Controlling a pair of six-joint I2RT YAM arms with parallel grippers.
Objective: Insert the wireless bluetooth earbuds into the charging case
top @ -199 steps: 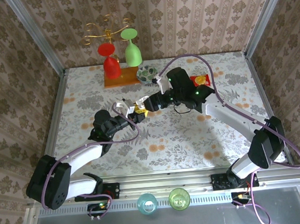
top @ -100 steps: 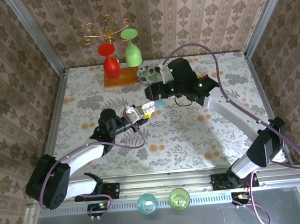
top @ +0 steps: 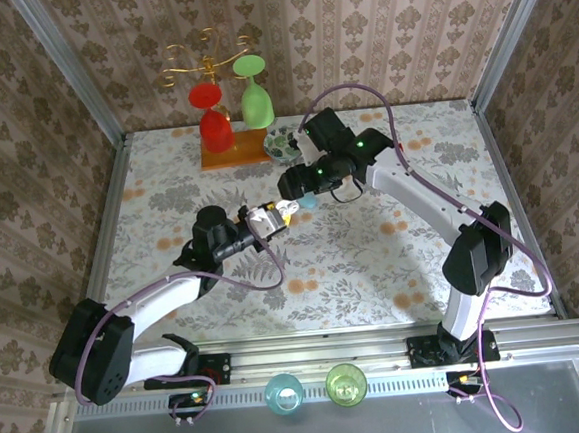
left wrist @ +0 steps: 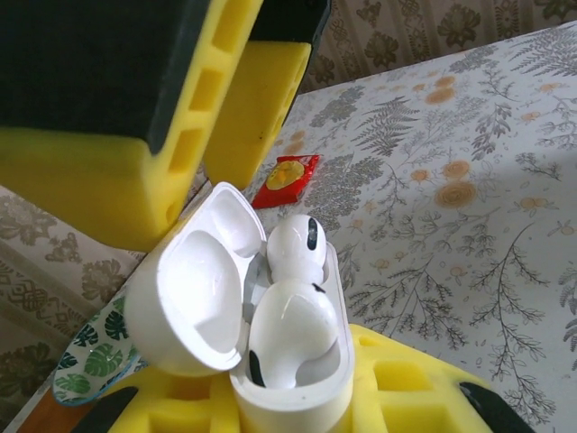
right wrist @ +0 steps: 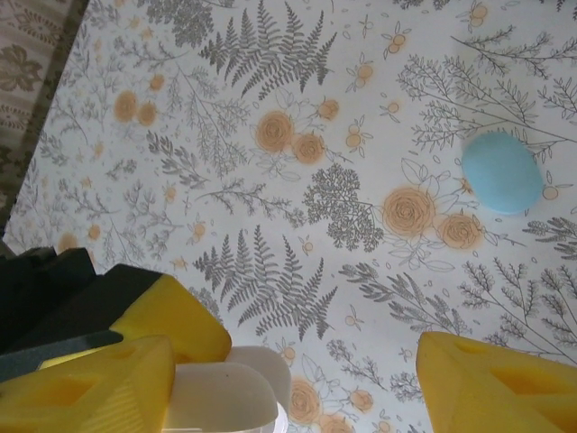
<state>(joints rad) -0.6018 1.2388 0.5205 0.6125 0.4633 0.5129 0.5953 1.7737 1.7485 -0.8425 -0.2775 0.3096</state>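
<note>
The white charging case is open, its lid tipped to the left. Two white earbuds sit in its wells, one at the back and one in front. My left gripper is shut on the case's lower body with its yellow pads. From above, the left gripper holds the case over mid-table. My right gripper hovers just beyond it, open, its fingers apart above the case and holding nothing.
A light blue pebble-shaped case lies on the floral cloth beside the grippers. A red packet lies farther back. A leaf-patterned bowl and a stand with red and green glasses are at the far edge.
The right gripper has shifted slightly back from the case toward the far side. The left gripper has turned the open case.
</note>
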